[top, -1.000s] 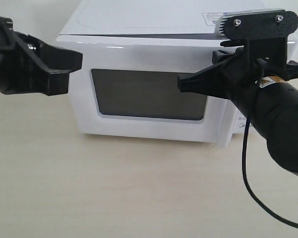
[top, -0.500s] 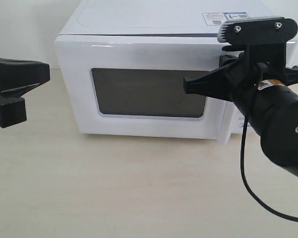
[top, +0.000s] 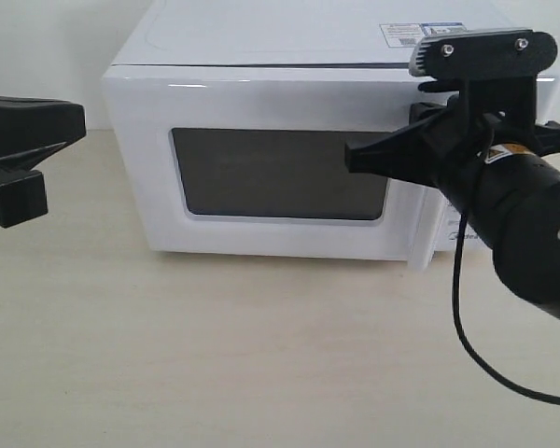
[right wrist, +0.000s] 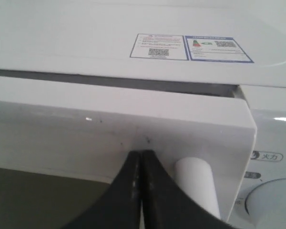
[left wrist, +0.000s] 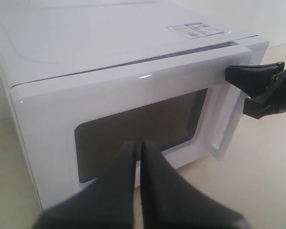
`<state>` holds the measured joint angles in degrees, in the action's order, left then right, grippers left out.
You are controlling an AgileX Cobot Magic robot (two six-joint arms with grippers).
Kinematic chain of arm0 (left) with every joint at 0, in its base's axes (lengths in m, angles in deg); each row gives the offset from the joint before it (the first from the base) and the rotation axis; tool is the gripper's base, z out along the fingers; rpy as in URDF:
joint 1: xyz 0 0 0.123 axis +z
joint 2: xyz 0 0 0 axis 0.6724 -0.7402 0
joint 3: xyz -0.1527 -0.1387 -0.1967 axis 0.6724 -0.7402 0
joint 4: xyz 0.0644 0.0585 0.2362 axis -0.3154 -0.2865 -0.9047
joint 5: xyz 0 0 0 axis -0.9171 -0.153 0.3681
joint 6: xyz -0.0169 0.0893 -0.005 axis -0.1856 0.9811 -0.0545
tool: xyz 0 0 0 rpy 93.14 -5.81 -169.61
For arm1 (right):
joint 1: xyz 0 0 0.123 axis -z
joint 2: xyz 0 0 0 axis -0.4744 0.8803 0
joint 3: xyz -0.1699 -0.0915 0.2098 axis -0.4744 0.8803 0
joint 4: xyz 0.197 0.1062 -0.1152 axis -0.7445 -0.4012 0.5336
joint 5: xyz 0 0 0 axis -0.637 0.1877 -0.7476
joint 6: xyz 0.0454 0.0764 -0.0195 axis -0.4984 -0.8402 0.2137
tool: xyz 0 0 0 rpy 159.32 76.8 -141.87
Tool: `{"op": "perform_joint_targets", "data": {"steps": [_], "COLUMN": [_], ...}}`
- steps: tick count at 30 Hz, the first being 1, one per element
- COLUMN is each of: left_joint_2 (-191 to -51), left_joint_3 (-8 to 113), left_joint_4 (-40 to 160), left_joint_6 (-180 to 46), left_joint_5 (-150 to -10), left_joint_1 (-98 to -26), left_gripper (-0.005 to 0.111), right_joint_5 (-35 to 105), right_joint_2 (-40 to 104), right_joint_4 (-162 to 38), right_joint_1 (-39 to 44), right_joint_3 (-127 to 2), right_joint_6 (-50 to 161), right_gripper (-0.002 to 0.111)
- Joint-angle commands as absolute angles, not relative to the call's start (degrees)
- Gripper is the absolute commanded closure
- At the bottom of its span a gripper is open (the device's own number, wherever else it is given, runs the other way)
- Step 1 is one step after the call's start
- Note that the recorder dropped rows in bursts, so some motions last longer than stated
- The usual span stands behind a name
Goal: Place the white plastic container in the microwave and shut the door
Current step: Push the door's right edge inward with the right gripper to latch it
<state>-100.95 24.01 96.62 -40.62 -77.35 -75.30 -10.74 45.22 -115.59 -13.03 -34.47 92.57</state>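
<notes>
The microwave [top: 261,28] stands on the pale tabletop [top: 261,364] with its front toward the exterior camera. The door [top: 261,105] lies across the opening, and a thin dark seam runs along its top edge; whether it is fully latched cannot be told. The dark window [top: 280,177] gives no look inside, so the white plastic container cannot be placed from any view. The right gripper [right wrist: 141,153] has its two black fingers pressed together with nothing between them. Their tips are at the white upper band of the door, above the window's corner on the handle side and just beside the round white bar of the handle [right wrist: 195,183]. Whether the tips touch the door or sit just in front of it is unclear. Beyond them, the stickers [right wrist: 190,46] lie on the microwave's top, and a dial [right wrist: 276,202] shows past the handle. The left gripper [left wrist: 138,144] is likewise closed on nothing. In the exterior view it hangs above the table off the microwave's left side, clearly apart from the casing, and its own camera looks along its fingers toward the door. A black cable [top: 459,317] loops down from the right arm in front of the control panel.
</notes>
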Motion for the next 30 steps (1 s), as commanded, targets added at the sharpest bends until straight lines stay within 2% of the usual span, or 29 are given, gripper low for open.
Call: {"op": "perform_joint_targets", "data": {"steps": [1, 7, 15, 19, 25, 30], "left_joint_2": [-100.5, -100.5, -100.5, -100.5, -100.5, -100.5], "left_joint_3": [23.7, 23.7, 23.7, 23.7, 23.7, 23.7], "left_joint_4": [96.3, 96.3, 95.8, 95.7, 95.7, 95.7], "left_joint_6": [-41.2, -41.2, -41.2, -40.8, -40.2, -40.1], "left_joint_5": [-78.1, -78.1, -78.1, -79.3, -80.3, -80.3], "left_joint_1": [-75.5, -75.5, -75.5, -75.5, -75.1, -73.2], "left_gripper": [0.102, 0.102, 0.102, 0.102, 0.102, 0.102], "right_joint_5": [-12.4, -7.7, -5.5, -6.2, -20.0, -22.8], "right_joint_2": [45.2, 45.2, 45.4, 43.1, 39.8, 37.1], "right_joint_4": [-116.0, -117.1, -117.2, -117.5, -126.3, -127.6], "right_joint_1": [-12.2, -8.8, -9.3, -14.4, -26.1, -31.6], "right_joint_3": [-38.6, -39.7, -39.7, -38.3, -32.8, -26.6], "right_joint_6": [95.9, 96.1, 97.2, 97.2, 103.2, 103.1], "right_gripper": [0.109, 0.109, 0.109, 0.109, 0.109, 0.109]}}
